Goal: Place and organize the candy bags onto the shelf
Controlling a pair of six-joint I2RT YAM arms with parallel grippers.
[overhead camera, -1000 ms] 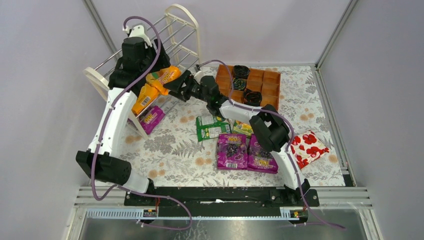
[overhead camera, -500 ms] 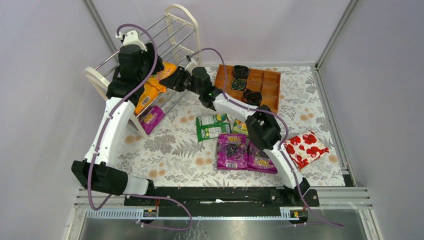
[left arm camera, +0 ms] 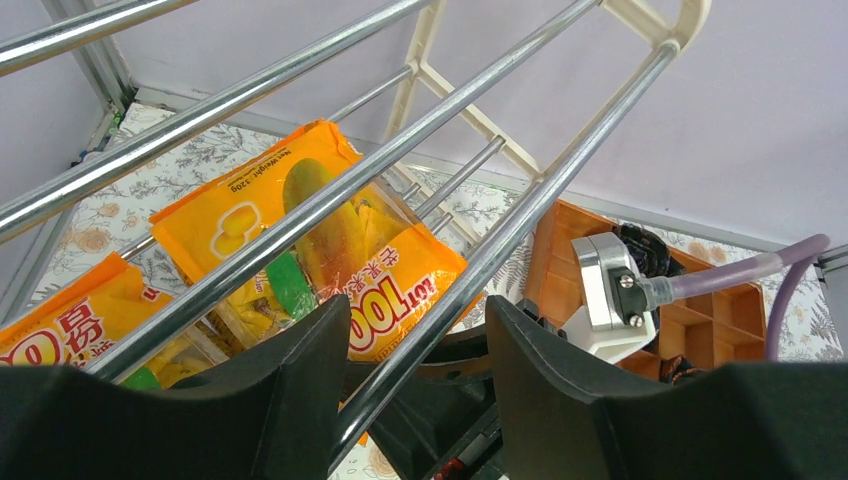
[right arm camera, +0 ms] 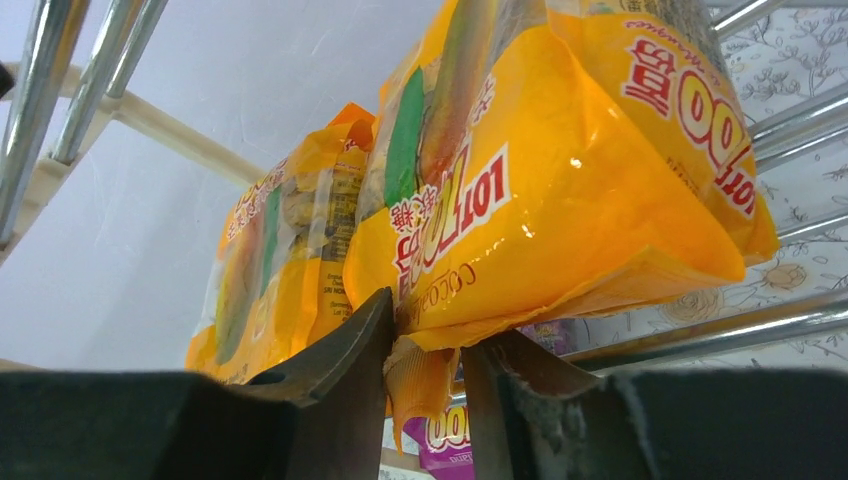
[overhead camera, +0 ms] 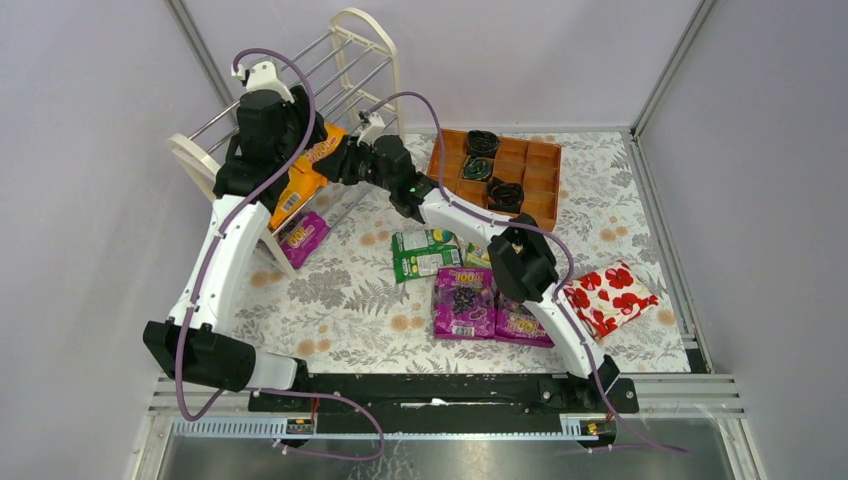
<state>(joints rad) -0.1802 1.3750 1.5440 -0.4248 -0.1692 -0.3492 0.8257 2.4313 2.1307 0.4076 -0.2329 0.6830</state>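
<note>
The cream-white shelf point(overhead camera: 365, 50) stands at the back left. My right gripper point(right arm camera: 430, 330) is shut on the bottom seam of an orange candy bag point(right arm camera: 560, 190), which leans on the shelf rods point(right arm camera: 700, 325) beside a second orange bag point(right arm camera: 280, 260). My left gripper point(left arm camera: 418, 310) hovers open above the shelf, a rod running between its fingers, with the orange bag point(left arm camera: 300, 215) below. A purple bag point(overhead camera: 303, 236) lies under the shelf. Green bags point(overhead camera: 423, 252) and two purple bags point(overhead camera: 463, 300) lie on the table.
An orange-brown wooden tray point(overhead camera: 535, 165) with black coils sits at the back right. A red-and-white floral package point(overhead camera: 610, 297) lies at the right. Both arms crowd the shelf's front; the wall stands close behind it.
My right gripper shut on the orange bag. The left gripper stayed over the shelf rods and its jaws narrowed somewhat.
</note>
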